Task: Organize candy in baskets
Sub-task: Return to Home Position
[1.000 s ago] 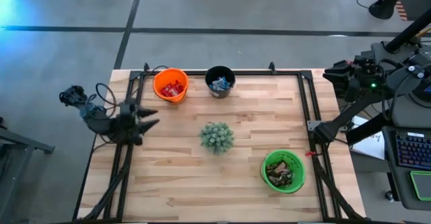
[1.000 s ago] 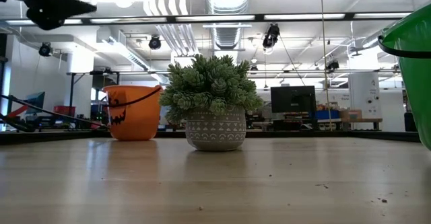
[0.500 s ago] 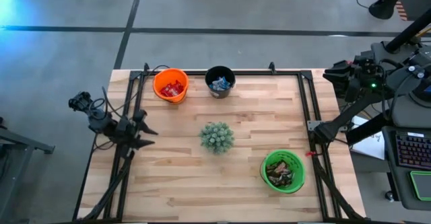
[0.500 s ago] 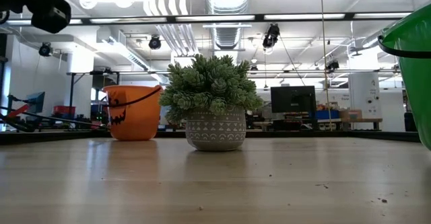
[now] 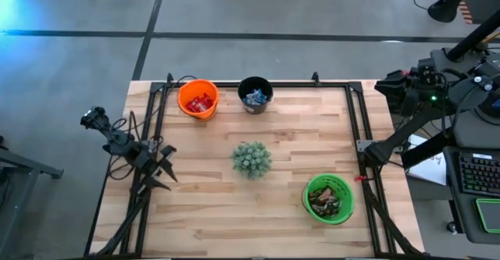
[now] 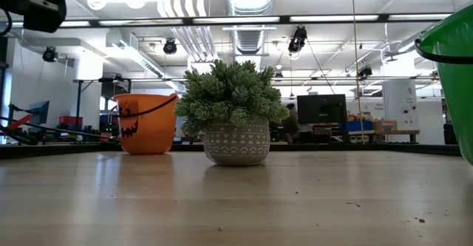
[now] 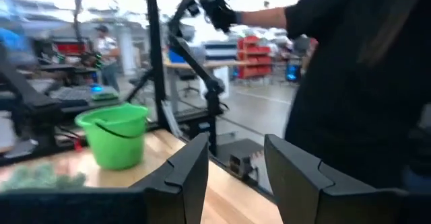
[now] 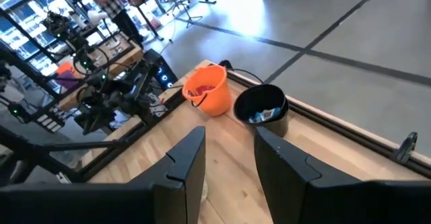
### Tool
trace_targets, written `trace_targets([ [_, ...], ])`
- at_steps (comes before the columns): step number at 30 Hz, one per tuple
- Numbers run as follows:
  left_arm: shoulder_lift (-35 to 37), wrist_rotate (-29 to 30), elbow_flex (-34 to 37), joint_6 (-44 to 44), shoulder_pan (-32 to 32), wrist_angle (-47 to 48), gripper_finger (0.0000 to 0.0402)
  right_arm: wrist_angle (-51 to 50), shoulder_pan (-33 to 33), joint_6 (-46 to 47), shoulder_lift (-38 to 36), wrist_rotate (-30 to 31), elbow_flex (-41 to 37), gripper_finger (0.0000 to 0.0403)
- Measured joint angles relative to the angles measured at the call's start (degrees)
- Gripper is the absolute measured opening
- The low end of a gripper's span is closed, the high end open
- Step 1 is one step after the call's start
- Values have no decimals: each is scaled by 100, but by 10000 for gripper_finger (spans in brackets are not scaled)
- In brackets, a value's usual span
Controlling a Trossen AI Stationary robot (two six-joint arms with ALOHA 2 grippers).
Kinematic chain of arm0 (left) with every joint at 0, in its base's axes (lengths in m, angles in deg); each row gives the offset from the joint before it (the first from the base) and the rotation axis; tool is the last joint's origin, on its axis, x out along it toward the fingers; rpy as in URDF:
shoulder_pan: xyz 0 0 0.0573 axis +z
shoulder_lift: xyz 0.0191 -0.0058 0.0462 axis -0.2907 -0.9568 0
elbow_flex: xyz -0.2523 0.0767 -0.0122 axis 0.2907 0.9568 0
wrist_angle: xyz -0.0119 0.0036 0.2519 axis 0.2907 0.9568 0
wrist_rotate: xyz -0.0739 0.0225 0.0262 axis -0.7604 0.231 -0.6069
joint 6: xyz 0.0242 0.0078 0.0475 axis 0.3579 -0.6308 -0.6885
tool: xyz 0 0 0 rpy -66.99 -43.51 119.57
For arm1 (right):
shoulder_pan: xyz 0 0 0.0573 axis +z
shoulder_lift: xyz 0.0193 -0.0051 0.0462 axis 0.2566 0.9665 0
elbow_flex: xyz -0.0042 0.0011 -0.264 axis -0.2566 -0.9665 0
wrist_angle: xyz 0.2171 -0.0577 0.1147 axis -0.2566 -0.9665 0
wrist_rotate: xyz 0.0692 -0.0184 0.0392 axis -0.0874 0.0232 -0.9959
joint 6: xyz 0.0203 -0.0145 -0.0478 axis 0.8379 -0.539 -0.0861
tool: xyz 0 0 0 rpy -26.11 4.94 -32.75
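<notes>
My left gripper (image 7: 236,146) has swung back toward home, fingers spread, empty; right gripper (image 8: 229,135) waits open. Candy (image 5: 198,102) fills 3 baskets (image 5: 306,190); sorting looks finished.

Plant (image 5: 251,159) smack in the middle of the table (image 5: 211,213), blocking any straight run across. Orange bucket (image 5: 198,98) and black bucket (image 5: 255,94) side by side at the far edge, green bucket (image 5: 329,198) near right. Wide bare wood near left and far right, plus a lane between plant and green bucket. Left gripper (image 5: 162,166) over the left edge.
</notes>
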Motion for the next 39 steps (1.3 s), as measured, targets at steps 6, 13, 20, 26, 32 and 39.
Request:
trace_targets([
  [6, -2, -82, 107, -2, 0, 236, 127, 17, 0, 512, 0, 4, -2, 116],
  [13, -9, -407, 464, 186, 0, 117, 127, 28, -2, 640, 41, 34, -17, 116],
  [20, -20, -501, 466, 180, 0, 138, 127, 23, 0, 453, 89, 137, -26, 116],
  [26, -15, -501, 466, 434, 0, 142, 127, 19, 0, 149, 86, 65, -26, 116],
  [32, -31, -497, 466, 963, 0, 144, 127, 206, 2, -552, 144, -46, -28, 116],
  [39, -31, -490, 416, 979, 0, 177, 127, 1375, 3, -2555, 199, -613, -118, 116],
])
